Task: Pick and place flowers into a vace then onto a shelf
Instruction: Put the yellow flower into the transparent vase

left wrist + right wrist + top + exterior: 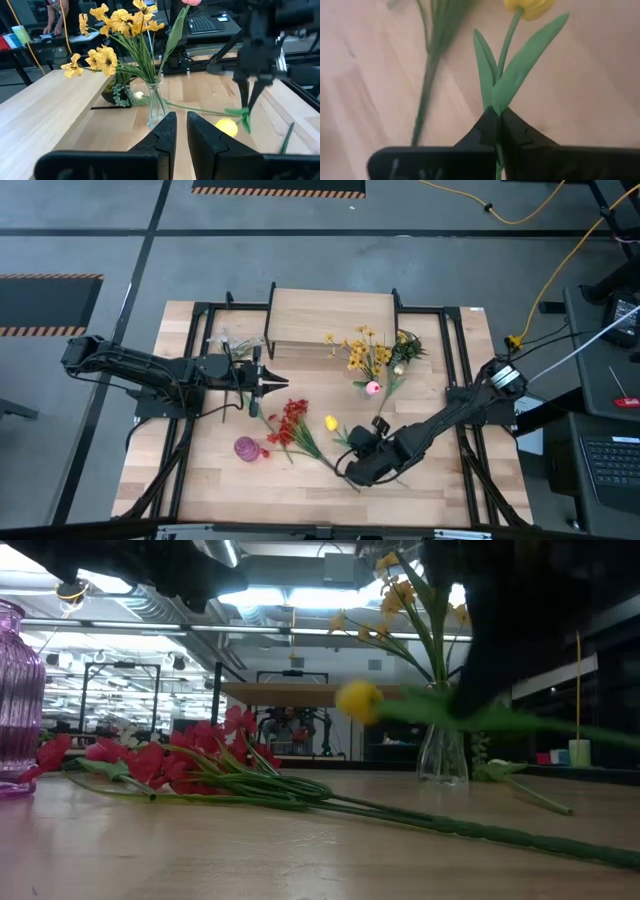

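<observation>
The tabletop (210,480) is light wood in a black frame. No brand, label or legible writing is visible on any item.

The shelf (333,315) stands at the 12 o'clock edge of the tabletop, its light top board bare.

The left arm reaches in from 9 o'clock. The left pincer (280,383) sits left of centre, its tips pointing toward 3 o'clock. In the left wrist view its fingers (167,131) stand almost together with a thin gap, gripping nothing.

The right arm enters from 3 o'clock and extends toward 6 o'clock. The right pincer (498,120) is clamped on the green stalk of the yellow tulip (331,422), just below its leaves; the bloom is raised off the tabletop in the low view.

A clear glass vase (443,753) stands right of centre, below the shelf, holding yellow blossoms (365,352) and a pink tulip (373,388).

The red spray (291,423) lies flat at centre, stalks toward 5 o'clock.

A purple vase (248,448) stands at about 7 o'clock, beside the red spray.
</observation>
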### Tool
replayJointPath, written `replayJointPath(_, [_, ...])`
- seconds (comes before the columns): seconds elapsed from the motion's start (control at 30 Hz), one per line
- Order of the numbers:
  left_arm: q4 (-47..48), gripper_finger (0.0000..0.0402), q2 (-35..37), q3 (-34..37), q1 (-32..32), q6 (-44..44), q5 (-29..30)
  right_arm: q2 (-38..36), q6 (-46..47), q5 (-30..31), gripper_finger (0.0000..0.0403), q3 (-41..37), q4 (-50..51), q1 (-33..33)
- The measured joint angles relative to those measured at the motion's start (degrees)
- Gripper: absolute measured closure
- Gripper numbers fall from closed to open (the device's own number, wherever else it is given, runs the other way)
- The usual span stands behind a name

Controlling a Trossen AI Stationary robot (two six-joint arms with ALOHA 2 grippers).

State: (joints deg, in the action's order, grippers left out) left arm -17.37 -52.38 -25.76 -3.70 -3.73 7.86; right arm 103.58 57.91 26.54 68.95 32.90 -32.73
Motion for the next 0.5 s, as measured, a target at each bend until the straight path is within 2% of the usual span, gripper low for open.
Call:
replayJointPath(0.3, [-0.01, 0.0364, 0.00, 0.00, 0.01, 0.00, 0.00, -12.19, -15.04, 4.66, 0.0401, 0.09, 0.78, 2.62])
replayJointPath(0.5, [0.02, 0.0364, 0.00, 0.00, 0.00, 0.00, 0.00, -15.39, -26.05, 4.55, 0.0401, 0.11, -1.06, 4.24])
